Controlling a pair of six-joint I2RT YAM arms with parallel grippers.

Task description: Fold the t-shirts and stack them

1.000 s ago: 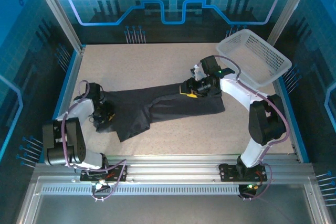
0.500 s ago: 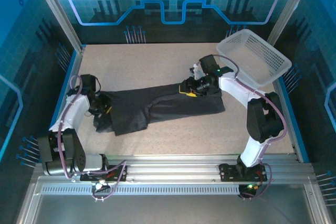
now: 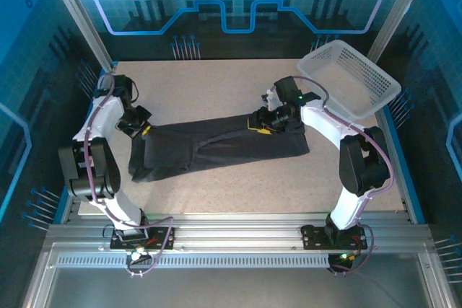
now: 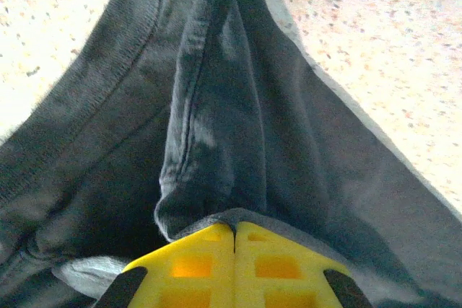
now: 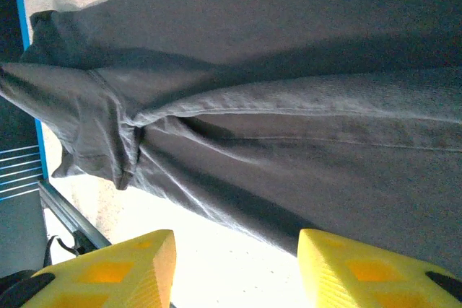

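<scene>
Your left arm has swung away from the near edge and now reaches up along the left side of the table [image 3: 216, 84], dragging the left end of the t-shirt [image 3: 216, 146] with it. The flap that hung toward the near edge a second ago has been drawn in, so the cloth now lies as one long band. Your right arm has hardly shifted.

Nearest you, the shirt's left end spreads widest, with its lowest corner toward the near-left part of the table. From there the dark charcoal cloth runs slantwise across the middle, rising toward the right, rumpled with long folds.

Your left gripper [image 3: 137, 124] sits at the far-left corner of that band. In its wrist view the yellow fingertips [image 4: 233, 232] are pressed tight together with a bunched fold of the t-shirt [image 4: 238, 106] pinched between them, and the cloth falls away from the tips in ridges.

Your right gripper [image 3: 263, 122] hovers above the far edge of the shirt, right of centre. Its wrist view shows the gripper [image 5: 237, 257] with jaws about halfway apart and nothing clamped between them; the t-shirt [image 5: 289, 70] lies flat and creased just past the tips.

Farthest off, a white mesh basket [image 3: 371, 64] sits tilted at the far-right corner, well apart from the shirt.
</scene>
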